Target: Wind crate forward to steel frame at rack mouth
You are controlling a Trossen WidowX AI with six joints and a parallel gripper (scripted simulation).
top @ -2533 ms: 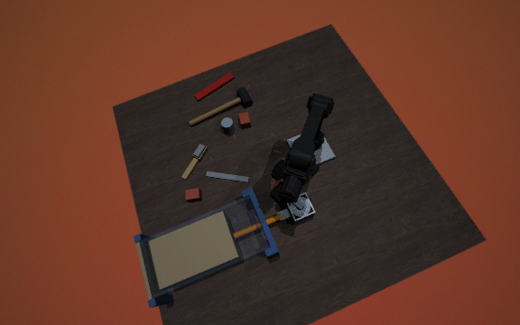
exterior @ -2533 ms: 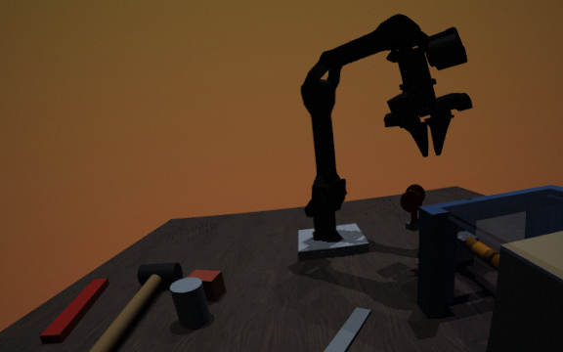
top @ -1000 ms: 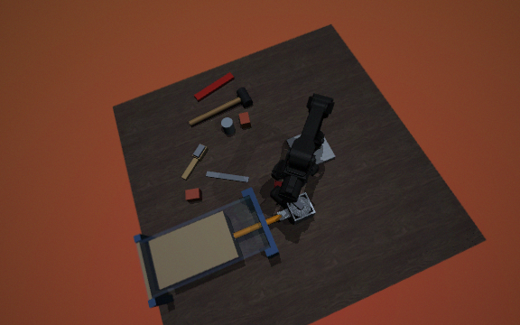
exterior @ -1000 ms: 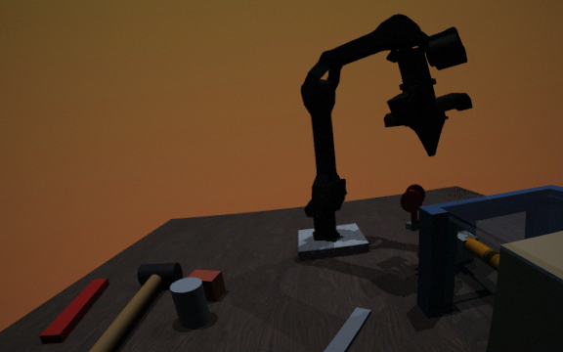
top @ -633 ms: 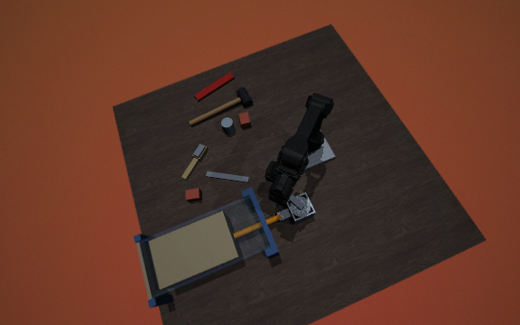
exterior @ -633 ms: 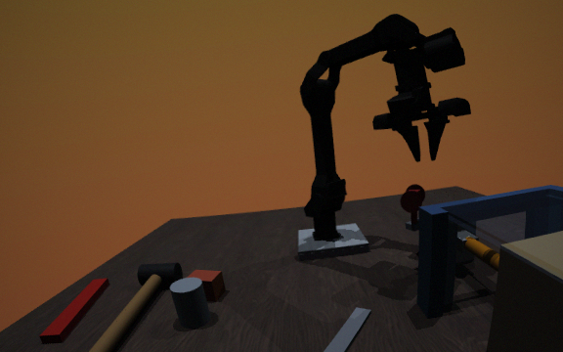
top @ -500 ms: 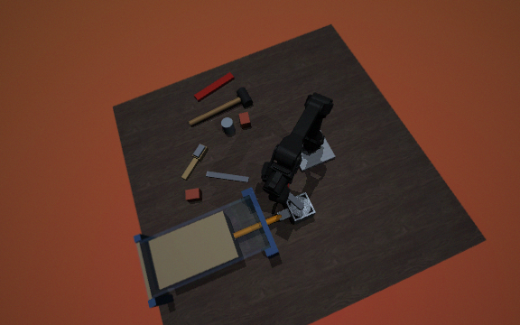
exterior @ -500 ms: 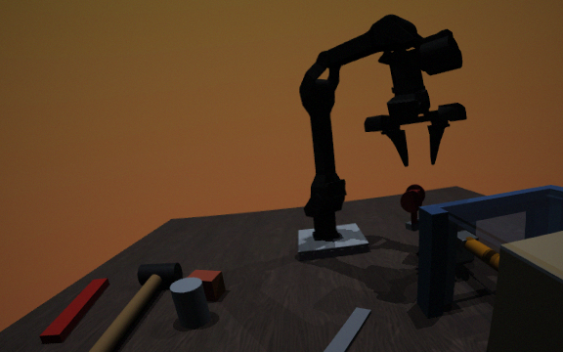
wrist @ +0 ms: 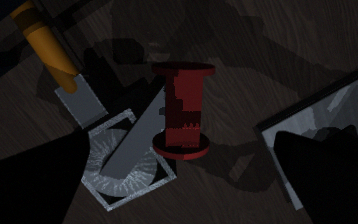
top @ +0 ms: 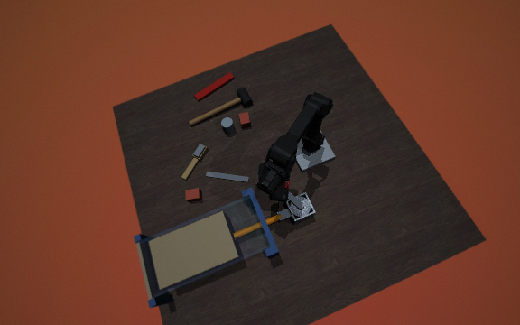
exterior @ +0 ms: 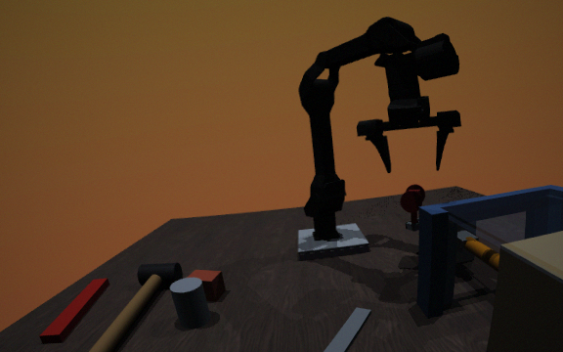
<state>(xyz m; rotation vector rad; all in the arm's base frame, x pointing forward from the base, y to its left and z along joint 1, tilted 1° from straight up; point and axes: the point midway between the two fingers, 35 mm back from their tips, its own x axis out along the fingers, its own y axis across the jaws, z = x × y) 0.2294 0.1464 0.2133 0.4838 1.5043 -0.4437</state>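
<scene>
The handle (top: pixel 295 200) (wrist: pixel 135 132), grey arm and red spool grip, sits on the winch (top: pixel 312 210) (wrist: pixel 139 194), its arm slanting across the round, ridged top. The hand (exterior: pixel 413 171) (wrist: pixel 185 140) hangs above, open (nothing between its fingers).

Red spool (exterior: pixel 412 199) (wrist: pixel 184 102) below (upright), open air above

In the exterior view, you lose the crate (exterior: pixel 545 293) past the right and bottom edges, and the mallet's handle (exterior: pixel 125 315) runs off the bottom. In your wrist view, the red grip (wrist: pixel 184 100) hides part of the crank arm (wrist: pixel 135 132), and the strap (wrist: pixel 47 50) is cut off.
</scene>
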